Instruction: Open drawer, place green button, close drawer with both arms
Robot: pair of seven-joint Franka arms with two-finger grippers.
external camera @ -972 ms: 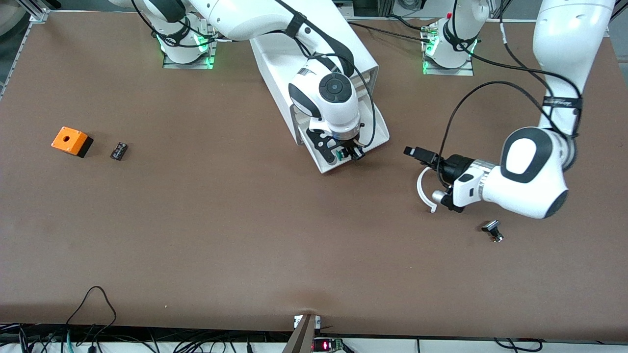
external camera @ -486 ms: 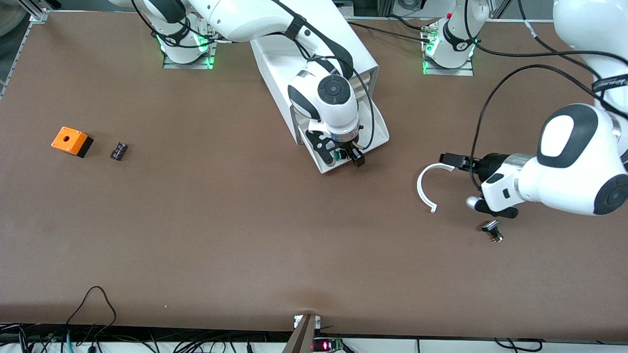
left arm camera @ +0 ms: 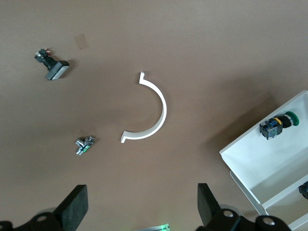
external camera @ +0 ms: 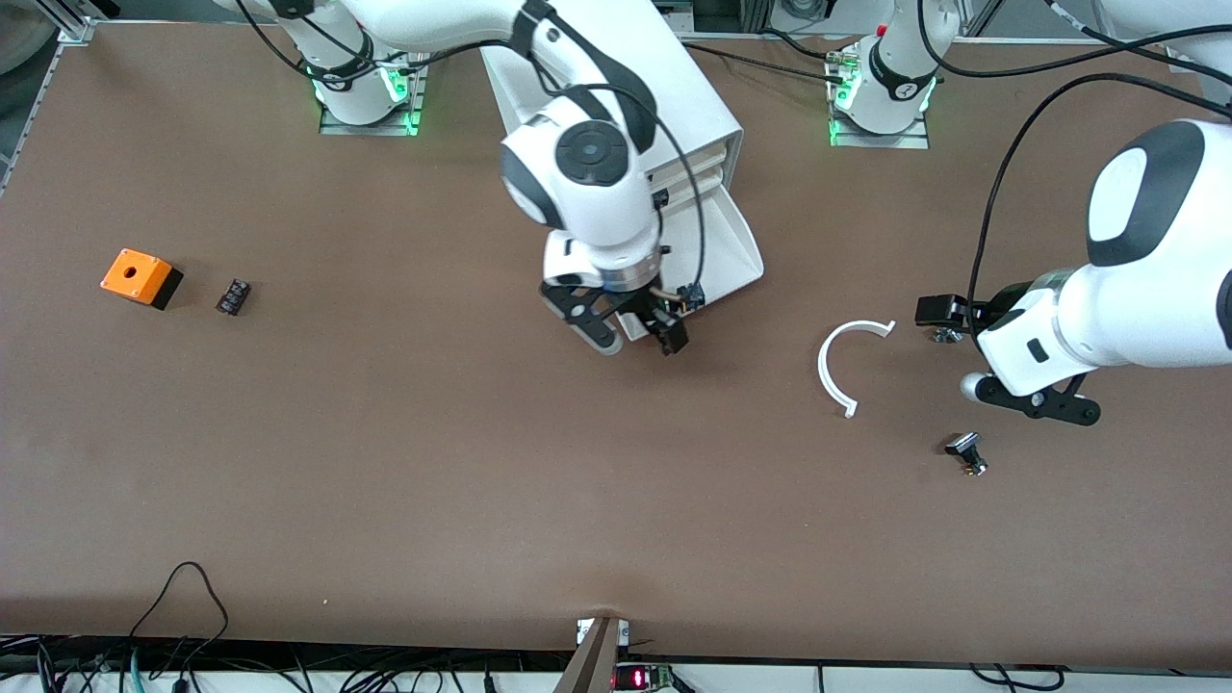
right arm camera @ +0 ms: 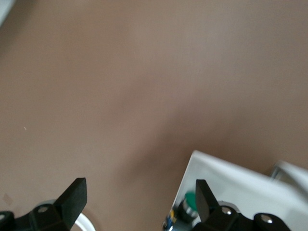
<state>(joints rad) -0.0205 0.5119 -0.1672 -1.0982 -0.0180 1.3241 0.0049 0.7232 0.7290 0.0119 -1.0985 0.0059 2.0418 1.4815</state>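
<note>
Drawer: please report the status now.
Right gripper open, near drawer front. Left gripper open, moving away. Button in open drawer. Nothing in the way.

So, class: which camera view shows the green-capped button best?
The left wrist view: the button lies whole in the open drawer. The right wrist view shows only part of it at the picture's edge; in the front view the right arm hides it.

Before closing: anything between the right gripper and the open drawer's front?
Nothing visible. The right gripper, open, is moving high up near the drawer's front edge. The button lies inside the drawer, below the rim. The left gripper is open, moving near the white arc.
</note>
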